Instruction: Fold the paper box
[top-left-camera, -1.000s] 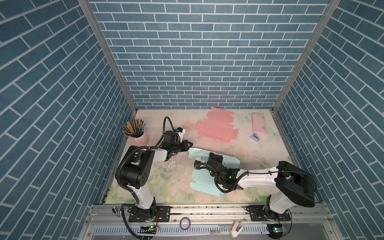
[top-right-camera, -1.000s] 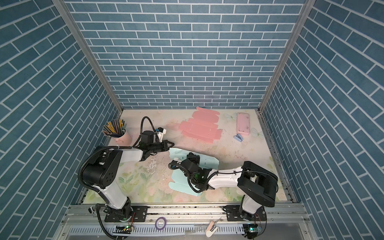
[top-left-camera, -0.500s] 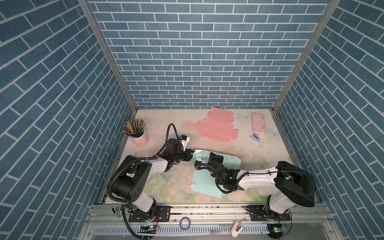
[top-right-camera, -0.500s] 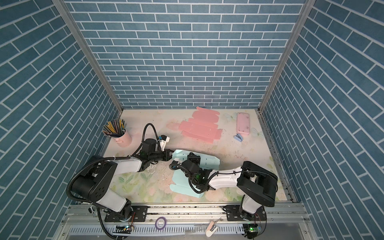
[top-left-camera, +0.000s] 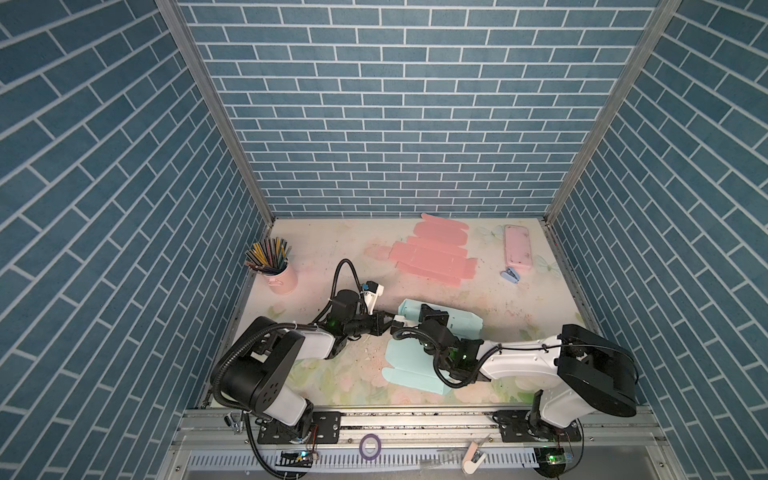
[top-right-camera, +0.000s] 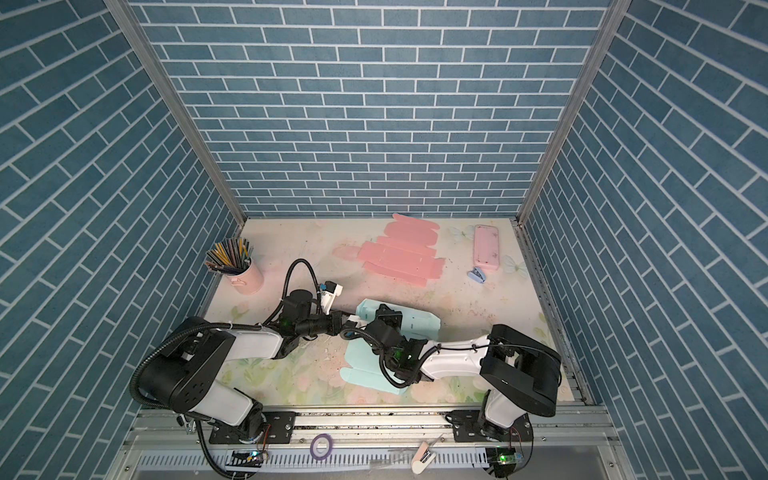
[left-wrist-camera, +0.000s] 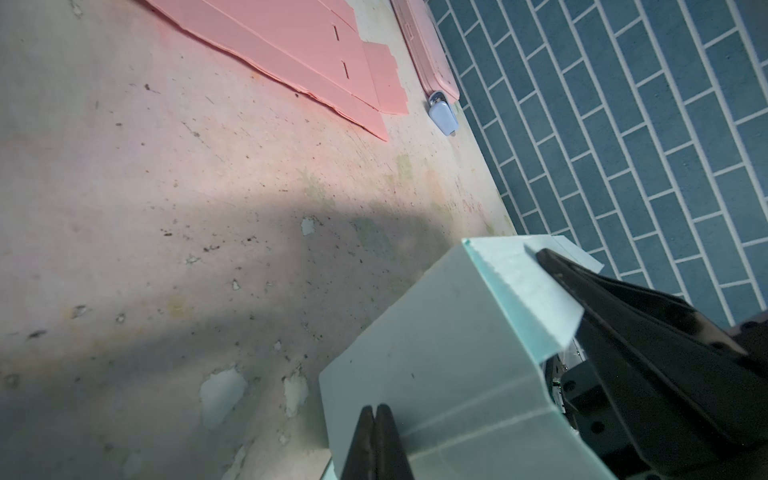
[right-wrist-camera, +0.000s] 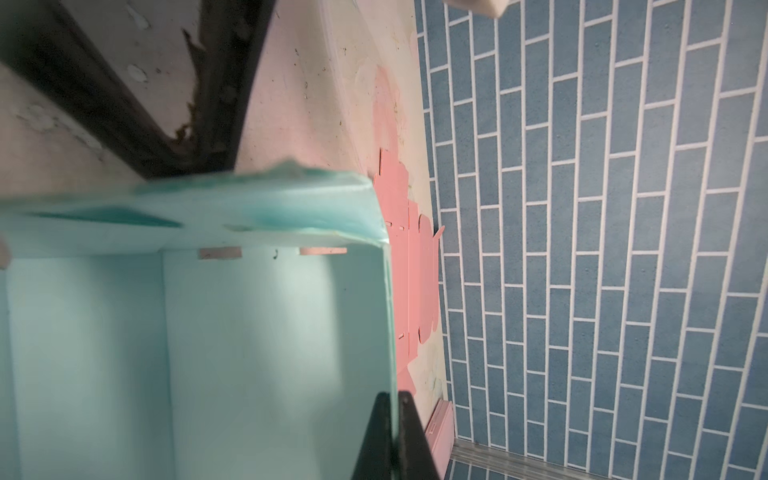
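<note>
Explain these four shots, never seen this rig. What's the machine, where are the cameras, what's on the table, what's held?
Two robot arms stand on a rail at the front edge of the table, each ending in a two-finger gripper. Both top views come from one overhead stereo camera; the close-ups come from cameras on the wrists. On the table: a half-folded teal paper box, a flat pink box blank, a pink cup of pencils, a pink case, a small blue stapler. The right gripper is shut on an upright wall of the box. The left gripper is shut too, tips at the box's outside; whether it pinches paper is unclear.
</note>
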